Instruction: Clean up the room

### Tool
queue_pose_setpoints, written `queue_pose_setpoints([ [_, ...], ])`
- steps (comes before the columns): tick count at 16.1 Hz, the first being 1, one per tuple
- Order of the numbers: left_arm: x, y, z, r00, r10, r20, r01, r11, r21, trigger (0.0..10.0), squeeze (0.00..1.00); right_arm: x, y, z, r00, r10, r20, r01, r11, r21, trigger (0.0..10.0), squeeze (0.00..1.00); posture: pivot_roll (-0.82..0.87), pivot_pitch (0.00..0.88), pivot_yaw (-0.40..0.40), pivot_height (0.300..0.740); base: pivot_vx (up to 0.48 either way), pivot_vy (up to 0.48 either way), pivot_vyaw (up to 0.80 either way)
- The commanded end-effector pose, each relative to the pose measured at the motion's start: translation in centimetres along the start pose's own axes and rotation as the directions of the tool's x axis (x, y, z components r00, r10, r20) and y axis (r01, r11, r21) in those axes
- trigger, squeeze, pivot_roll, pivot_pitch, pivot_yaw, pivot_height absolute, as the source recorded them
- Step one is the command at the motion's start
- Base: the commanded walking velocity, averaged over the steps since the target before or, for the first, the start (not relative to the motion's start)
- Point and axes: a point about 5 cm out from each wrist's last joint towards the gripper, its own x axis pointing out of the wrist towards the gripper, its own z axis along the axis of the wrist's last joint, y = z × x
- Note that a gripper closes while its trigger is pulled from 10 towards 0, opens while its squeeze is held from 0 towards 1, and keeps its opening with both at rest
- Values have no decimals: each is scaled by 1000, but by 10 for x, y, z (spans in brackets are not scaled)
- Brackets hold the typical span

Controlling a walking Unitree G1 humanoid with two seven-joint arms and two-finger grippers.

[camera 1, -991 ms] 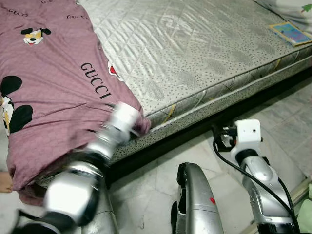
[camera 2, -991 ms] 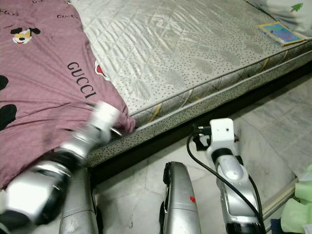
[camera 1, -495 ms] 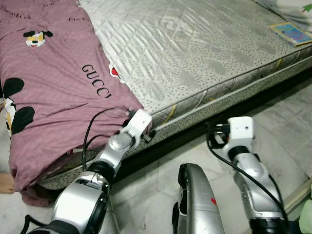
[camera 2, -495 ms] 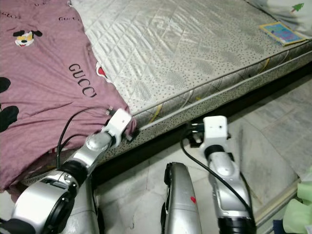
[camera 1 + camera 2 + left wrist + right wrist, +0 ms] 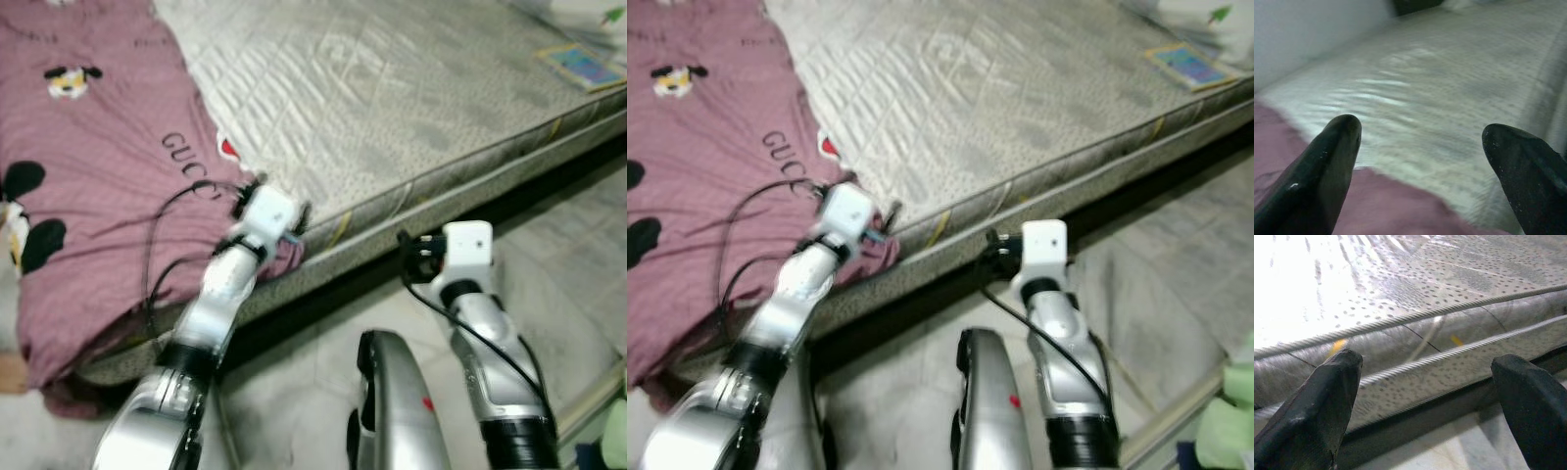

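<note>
A purple blanket (image 5: 108, 196) with cartoon mice and lettering covers the left part of a grey quilted mattress (image 5: 411, 108); its corner hangs over the bed's front edge. My left gripper (image 5: 1420, 161) is open just above that blanket corner (image 5: 1376, 200), with nothing between its fingers. The left wrist (image 5: 266, 211) is over the mattress edge. My right gripper (image 5: 1425, 401) is open too, low in front of the bed and facing the mattress side (image 5: 1415, 357). Its wrist (image 5: 468, 245) is above the floor.
A colourful book (image 5: 583, 64) lies on the mattress at the far right. A dark gap (image 5: 333, 294) runs under the bed above the pale tiled floor (image 5: 294, 392). Something light green (image 5: 615, 426) is at the lower right. A bare foot (image 5: 10, 372) shows at the left edge.
My left arm has stretched forward and up, so its gripper is now over the blanket corner on the bed edge. The right gripper has moved slightly left, closer to the bed.
</note>
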Motion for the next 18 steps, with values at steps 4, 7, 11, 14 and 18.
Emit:
queue_pose_setpoints([
  [4,-49,54,-23,942,327,-78,-332,940,-75,10000,0,15,15,5,999,18,48,-23,994,107,10000,0,57,0,2,520,0,0,0],
  [7,-68,64,-33,900,406,-159,-419,906,-64,10000,0,25,22,6,998,27,64,-35,993,117,10000,0,80,0,-4,520,0,0,0],
  [11,-64,60,-31,905,391,-168,-407,911,-71,10000,0,34,36,17,986,77,148,-97,987,131,10000,0,119,0,-5,520,0,0,0],
  [14,-64,61,-31,905,387,-176,-403,913,-68,10000,0,37,40,16,984,82,157,-104,985,141,10000,0,110,0,10,550,0,0,0],
  [18,-57,53,-31,920,350,-179,-366,928,-70,10000,0,37,39,12,985,75,156,-97,985,142,10000,0,109,0,-11,595,0,0,0],
])
